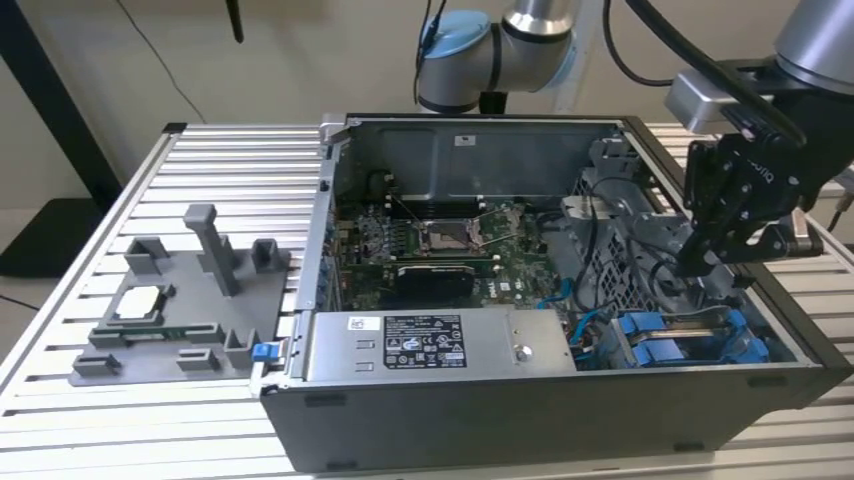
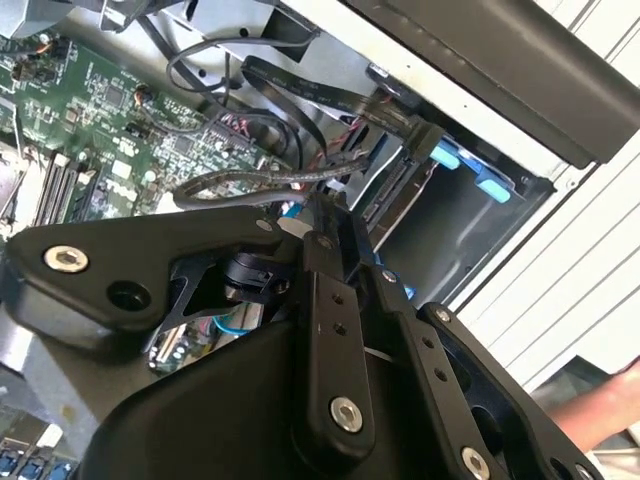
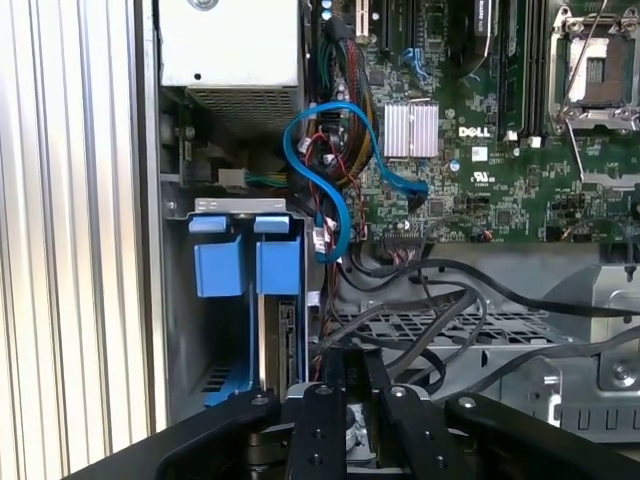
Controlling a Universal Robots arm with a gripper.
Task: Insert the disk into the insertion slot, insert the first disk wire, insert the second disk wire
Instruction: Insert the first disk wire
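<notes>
Gripper down inside the case, jaws pinched close together, can't tell whether clamping a wire or nothing. Right at the tips: a tangle of black wires, so probably best to go slow, keep the plug square to the connector, and avoid snagging neighbours. Just beyond and off to one side: the disk, seemingly seated in the insertion slot already. Farther out: blue cable, then motherboard.
</notes>
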